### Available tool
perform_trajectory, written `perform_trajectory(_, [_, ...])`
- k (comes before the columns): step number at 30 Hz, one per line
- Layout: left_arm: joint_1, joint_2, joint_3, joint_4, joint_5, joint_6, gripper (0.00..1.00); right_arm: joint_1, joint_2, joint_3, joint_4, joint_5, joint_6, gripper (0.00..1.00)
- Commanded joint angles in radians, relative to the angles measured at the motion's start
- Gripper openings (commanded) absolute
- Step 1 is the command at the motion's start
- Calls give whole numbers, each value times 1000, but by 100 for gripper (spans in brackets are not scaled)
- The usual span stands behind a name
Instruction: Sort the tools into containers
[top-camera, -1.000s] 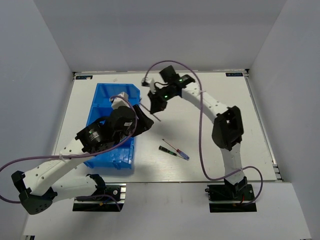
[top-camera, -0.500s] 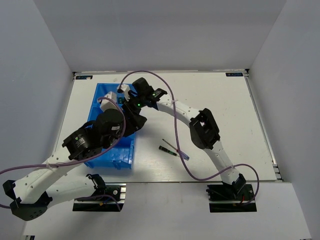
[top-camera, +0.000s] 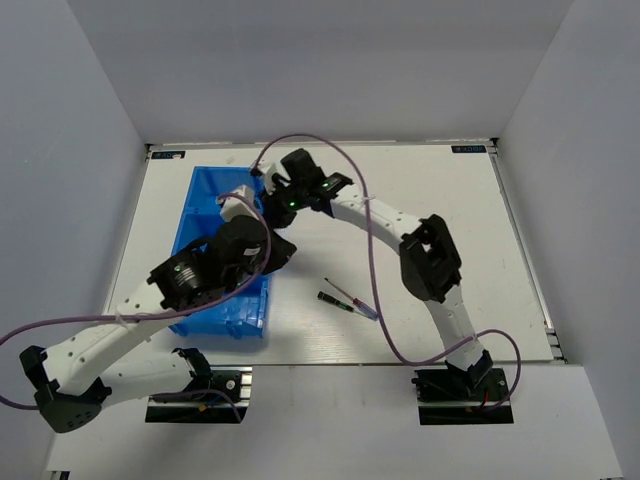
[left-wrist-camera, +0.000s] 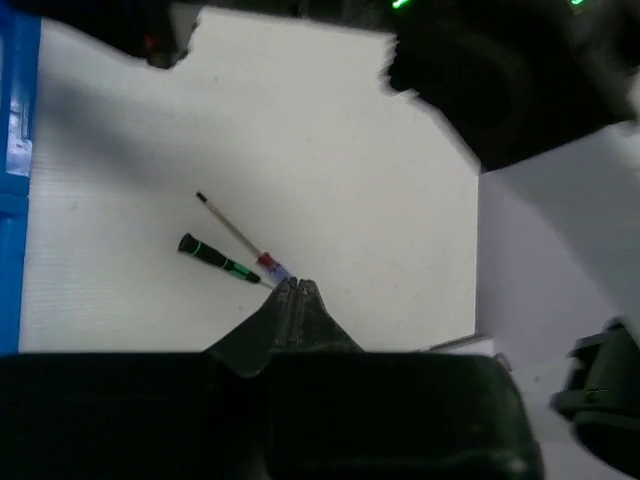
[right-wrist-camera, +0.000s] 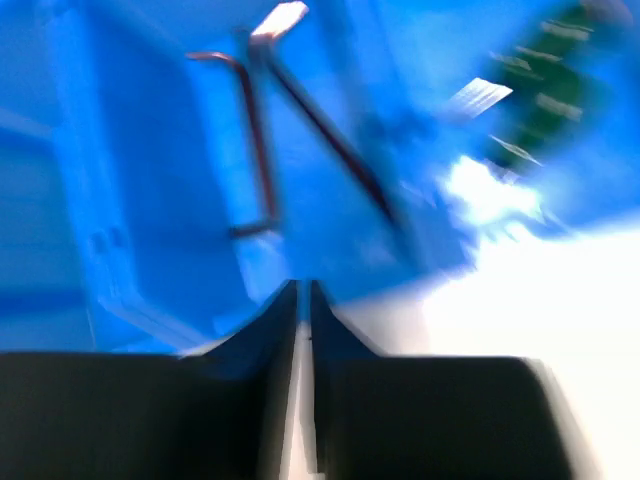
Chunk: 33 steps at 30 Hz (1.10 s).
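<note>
Three joined blue containers (top-camera: 205, 195) stand at the table's left. My right gripper (top-camera: 272, 214) hovers over their right edge, its jaws a narrow gap apart with nothing between them (right-wrist-camera: 303, 290). Below it, two dark L-shaped hex keys (right-wrist-camera: 250, 140) (right-wrist-camera: 335, 135) lie inside a blue container (right-wrist-camera: 120, 200); this view is blurred. My left gripper (top-camera: 289, 250) is shut and empty (left-wrist-camera: 297, 285), just off the containers' right side. Beyond its tips lie the green-black screwdriver (left-wrist-camera: 215, 257) (top-camera: 333, 301) and the red-blue screwdriver (left-wrist-camera: 240, 235) (top-camera: 352, 299), side by side on the white table.
The left arm lies across the near container and hides most of it. The right arm arches over the table's middle with a purple cable looping from it. Grey walls close in the table at the back and sides.
My right gripper swung left with a hex key from above the table to over the containers and let it go. My left gripper has shut.
</note>
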Motion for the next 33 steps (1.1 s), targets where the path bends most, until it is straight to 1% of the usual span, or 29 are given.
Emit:
perform_trajectory(1, [-5,61,-15,42,77,19,0,-91,-166,-42,-104,169,-45,0])
perform_trajectory(2, [-5,92,-15,19,97,-10,0,-105,-210,-100,-140,207,-57,0])
perform_trajectory(3, [-14,168,6,-5,137,-29,0,-137,-226,-120,-260,263,-80,0])
perform_trajectory(5, [-25,256,31,-92,169,-70,0,-206,-273,-244,-377,264,-144,0])
perform_trajectory(6, [-25,297,40,-112,195,-117,0,-215,-304,-275,-443,285,-160,0])
perform_trajectory(7, [-36,360,57,-131,195,-142,2,-232,-338,-354,-464,285,-189,0])
perform_trajectory(8, [-46,383,57,-155,195,-170,7,-235,-356,-396,-476,288,-212,5])
perform_trajectory(9, [-47,399,66,-156,195,-194,28,-235,-417,-507,-478,270,-215,25])
perform_trajectory(10, [-47,399,66,-156,195,-210,41,-234,-435,-542,-464,271,-223,33])
perform_trajectory(11, [-56,411,57,-124,195,-219,51,-221,-451,-569,-458,271,-217,36])
perform_trajectory(12, [-56,411,45,-113,195,-219,55,-217,-464,-638,-455,258,-217,36])
perform_trajectory(13, [-56,423,45,-113,195,-231,63,-209,-497,-658,-446,255,-206,38])
perform_trajectory(15, [-56,439,34,-113,207,-231,63,-188,-504,-710,-444,273,-198,38])
perform_trajectory(17, [-56,449,13,-113,217,-243,68,-183,-499,-732,-447,270,-172,38])
perform_trajectory(19, [-56,449,-15,-84,217,-256,68,-172,-514,-776,-436,250,-156,39])
perform_trajectory(22, [-56,439,-29,-84,226,-297,68,-146,-557,-838,-409,258,-140,40])
perform_trajectory(25, [-56,391,-67,-84,205,-320,68,-128,-565,-881,-387,273,-117,42])
perform_trajectory(26, [-56,379,-76,-84,204,-331,68,-123,-567,-887,-380,273,-110,43])
perform_trajectory(27, [-56,358,-90,-84,204,-331,68,-113,-567,-898,-372,273,-100,47])
perform_trajectory(28, [-56,348,-90,-94,195,-340,68,-103,-567,-899,-369,274,-97,49])
perform_trajectory(33, [-65,307,-127,-107,184,-358,68,-60,-545,-905,-340,305,-79,49])
